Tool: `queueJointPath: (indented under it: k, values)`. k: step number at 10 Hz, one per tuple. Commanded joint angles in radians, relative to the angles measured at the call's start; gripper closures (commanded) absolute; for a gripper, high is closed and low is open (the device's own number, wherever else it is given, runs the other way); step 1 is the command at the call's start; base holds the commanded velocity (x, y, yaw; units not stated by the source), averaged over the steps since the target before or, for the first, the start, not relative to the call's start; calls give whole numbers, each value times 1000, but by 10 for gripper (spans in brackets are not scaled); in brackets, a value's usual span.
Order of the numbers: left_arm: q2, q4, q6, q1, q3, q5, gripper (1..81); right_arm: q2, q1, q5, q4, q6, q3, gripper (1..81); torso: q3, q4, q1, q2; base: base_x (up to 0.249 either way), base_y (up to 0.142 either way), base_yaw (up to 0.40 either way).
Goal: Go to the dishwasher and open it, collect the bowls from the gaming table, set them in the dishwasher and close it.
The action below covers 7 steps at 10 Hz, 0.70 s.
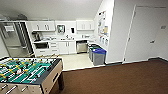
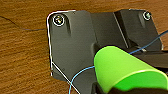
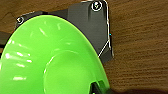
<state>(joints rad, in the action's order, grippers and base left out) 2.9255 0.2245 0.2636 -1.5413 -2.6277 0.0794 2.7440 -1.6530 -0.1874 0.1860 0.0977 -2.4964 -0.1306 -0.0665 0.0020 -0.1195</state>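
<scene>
Jaws: how either pair stands cannot be told, since the fingers are not clearly seen in either wrist view, though a bright green bowl (image 3: pixel 50 57) sits large against the right wrist's dark plate, and a second green bowl (image 2: pixel 125 70) lies at the lower right of the left wrist view, above a brown wood-grain surface. Each appears carried by its own arm, judged from closeness alone. In the head view the dishwasher (image 1: pixel 81 47), its steel front shut, stands in the upper centre of the frame among white cabinets, beyond the foosball table (image 1: pixel 27 72) at lower left and the grey bins (image 1: pixel 98 56) just right of it. Risk: if a grip is shallow, jolts where brown floor meets pale kitchen floor could shake a bowl loose; the bins also narrow the approach. Orientation: the right-hand bowl shows its inside to the camera; the left-hand bowl's axis runs from middle toward the lower right corner.
</scene>
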Motion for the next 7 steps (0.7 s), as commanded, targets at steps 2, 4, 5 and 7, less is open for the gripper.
queueJointPath:
  k: [2,4,5,7]
  values:
    - [-8,-8,5,46,0,-58,811,-24,31,51,6,-3,-4,811,0,0,-1,0,156,0,0]
    - [-8,-8,5,46,1,-58,811,-21,31,51,9,-3,-7,811,0,0,0,0,156,0,0]
    - [-8,-8,5,46,0,-58,811,-21,31,51,9,-3,-8,811,0,0,0,0,155,0,0]
    - [-8,-8,5,46,0,-58,811,-18,31,51,9,-3,-13,811,0,0,-1,0,155,0,0]
